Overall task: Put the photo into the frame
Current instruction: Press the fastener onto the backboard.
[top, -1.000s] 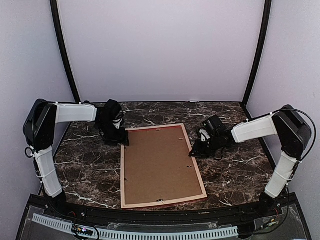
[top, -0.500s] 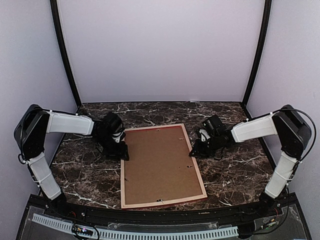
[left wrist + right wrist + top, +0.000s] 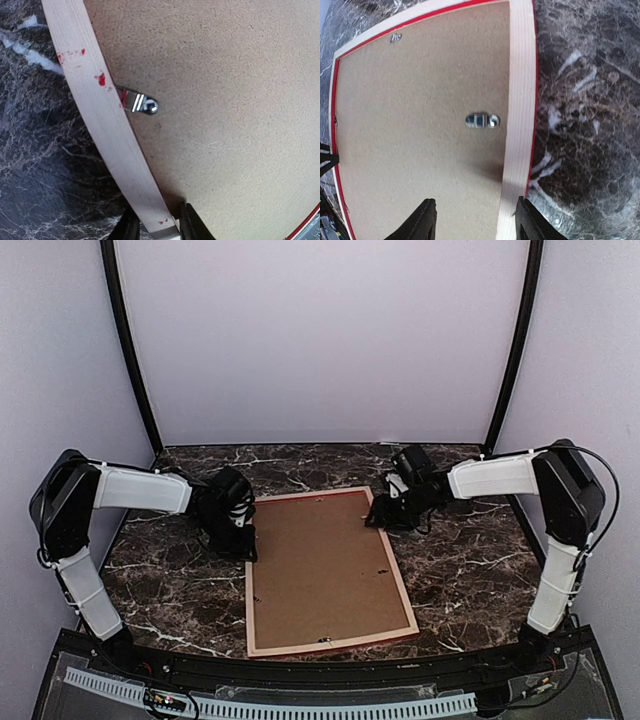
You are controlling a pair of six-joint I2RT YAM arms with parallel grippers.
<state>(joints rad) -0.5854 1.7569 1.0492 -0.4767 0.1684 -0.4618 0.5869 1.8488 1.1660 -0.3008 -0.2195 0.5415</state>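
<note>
Frame: The frame [image 3: 107,130] lies face down on the marble bench [image 3: 470,580], pale wood back upward, with a brown backing board [image 3: 320,570] filling its opening.
Photo: Not visible in any view; whether it sits under the backing board cannot be told.
Stage, as judged: Work on the frame's back, with both arms at its far half.
Risk: The thin frame could skid or twist on the smooth bench, or the backing board could come loose if the frame is lifted.
Cause: Only one rail appears gripped, near the frame's far left corner. A metal turn clip [image 3: 481,120] lies on the board just inside the right rail, and it is unclear whether it locks anything.
Second risk: A closing right pincer could land off-centre and shove the right rail sideways.
Left arm: The left arm [image 3: 140,488] stretches low toward the frame's left rail. The left pincer [image 3: 156,226] looks clenched across that rail, one finger on each side, just beyond another clip [image 3: 137,103].
Right arm: The right arm [image 3: 490,478] reaches in to the frame's far right corner. The right pincer [image 3: 476,222] is released, its fingers [image 3: 422,222] spread wide, one over the board and one beside the rail's outer edge.
</note>
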